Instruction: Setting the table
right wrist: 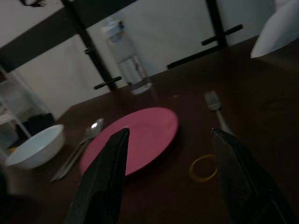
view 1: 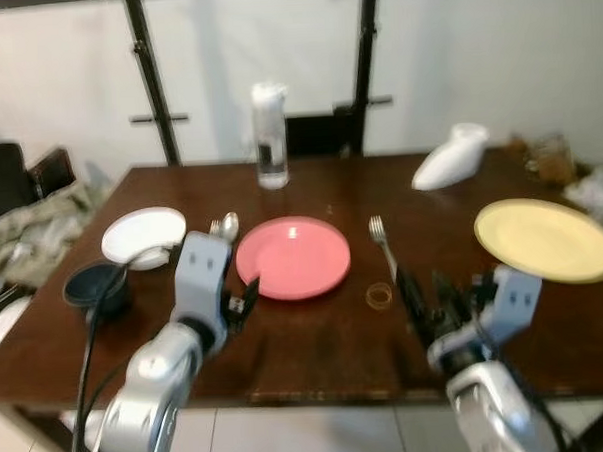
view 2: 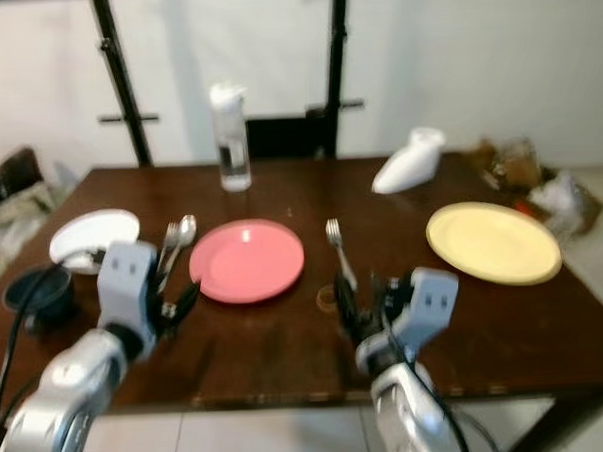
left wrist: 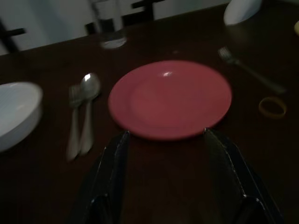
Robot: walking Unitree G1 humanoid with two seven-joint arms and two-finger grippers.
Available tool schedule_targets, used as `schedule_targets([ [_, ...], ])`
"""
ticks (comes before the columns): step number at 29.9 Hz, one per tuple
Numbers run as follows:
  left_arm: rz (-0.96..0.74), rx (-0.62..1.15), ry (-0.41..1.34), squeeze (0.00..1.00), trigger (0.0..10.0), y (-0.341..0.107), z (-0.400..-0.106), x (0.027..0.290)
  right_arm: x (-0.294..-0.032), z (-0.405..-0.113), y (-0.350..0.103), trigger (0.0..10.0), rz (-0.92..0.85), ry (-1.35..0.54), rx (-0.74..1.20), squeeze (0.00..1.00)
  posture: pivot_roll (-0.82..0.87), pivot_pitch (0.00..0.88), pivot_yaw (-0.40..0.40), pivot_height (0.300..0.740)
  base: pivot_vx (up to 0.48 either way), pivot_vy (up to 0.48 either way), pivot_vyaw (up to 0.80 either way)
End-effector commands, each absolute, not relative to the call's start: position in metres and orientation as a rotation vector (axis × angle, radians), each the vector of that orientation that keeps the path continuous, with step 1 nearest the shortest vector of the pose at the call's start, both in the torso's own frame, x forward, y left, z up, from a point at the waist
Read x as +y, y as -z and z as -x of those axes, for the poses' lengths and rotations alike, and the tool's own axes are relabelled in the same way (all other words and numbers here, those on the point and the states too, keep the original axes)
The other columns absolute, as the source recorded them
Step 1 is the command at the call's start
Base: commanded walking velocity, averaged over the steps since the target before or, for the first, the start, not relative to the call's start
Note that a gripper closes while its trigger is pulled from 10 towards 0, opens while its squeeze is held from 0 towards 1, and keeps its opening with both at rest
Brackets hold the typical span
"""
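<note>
Dark glossy wood table with a round, matte-looking pink plate sitting flat near the middle. Just left of the plate lie a shiny metal spoon and a fork side by side, nearly touching, and a second metal fork lies right of the plate, apart from it. A thin yellowish ring, maybe a rubber band, sits on the wood nearer than that fork. Far side has a clear plastic bottle with a white cap standing upright, and a smooth white rounded thing lying over to the right. A flat pale yellow plate is on the right end, a white glossy bowl on the left end, with a dark round bowl nearer than it by the left edge. Left gripper hovers over the table just near-left of the pink plate, black fingers spread apart, nothing between them. Right gripper hovers near the ring and fork, fingers also spread wide and empty. Head views are pretty soft, so the two utensils on the left blur together there, but the left wrist view separates them clearly. The right wrist view gives a low angle where you can see the ring is a flat open loop.
</note>
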State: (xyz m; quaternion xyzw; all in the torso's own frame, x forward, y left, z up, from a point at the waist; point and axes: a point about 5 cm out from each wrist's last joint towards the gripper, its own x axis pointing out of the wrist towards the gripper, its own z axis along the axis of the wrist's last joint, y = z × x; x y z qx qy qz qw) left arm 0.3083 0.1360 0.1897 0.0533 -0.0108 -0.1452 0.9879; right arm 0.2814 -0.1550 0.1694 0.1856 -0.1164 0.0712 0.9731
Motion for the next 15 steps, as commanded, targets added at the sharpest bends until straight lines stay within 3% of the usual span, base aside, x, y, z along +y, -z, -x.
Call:
schedule_targets([
  [1, -0.102, 0.002, 0.292, 0.0, 10.0, -0.1842, -0.3077, 0.1378, -0.1546, -0.2808, -0.1669, 10.0, -0.373, -0.145, -0.226, 0.0, 0.0, 0.015, 0.129, 0.74, -0.424, 0.0, 0.0],
  [15, -0.103, 0.003, 0.299, 0.0, 10.0, -0.1831, -0.3075, 0.1379, -0.1538, -0.2803, -0.1658, 10.0, -0.37, -0.151, -0.224, 0.0, 0.0, 0.01, 0.131, 0.74, -0.425, 0.0, 0.0],
])
